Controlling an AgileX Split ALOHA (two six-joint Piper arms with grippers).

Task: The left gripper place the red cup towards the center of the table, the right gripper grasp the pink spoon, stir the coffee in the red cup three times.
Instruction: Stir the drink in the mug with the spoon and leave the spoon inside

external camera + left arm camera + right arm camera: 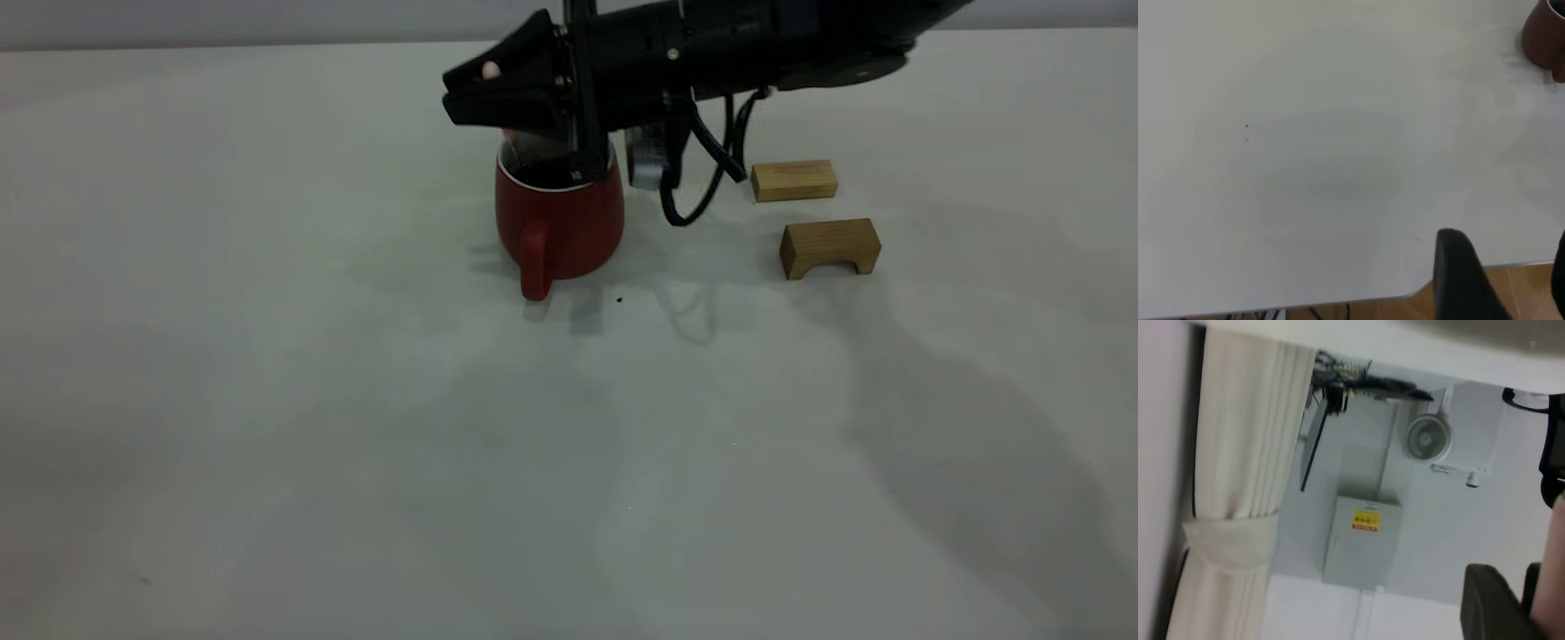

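Right pincer point(462, 93) grips pink spoon point(490, 68) over dark-red, white-rimmed red cup point(560, 222)

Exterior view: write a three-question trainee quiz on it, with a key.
1. True or false: the right gripper hangs over the red cup.
2. How many wooden blocks lie on the table?
3. The cup's handle points: A) toward the camera, B) toward the blocks, C) away from the camera.

Key: 1 true; it holds the pink spoon. 2 two: a plain wooden block and an arch-shaped wooden block. 3 A.
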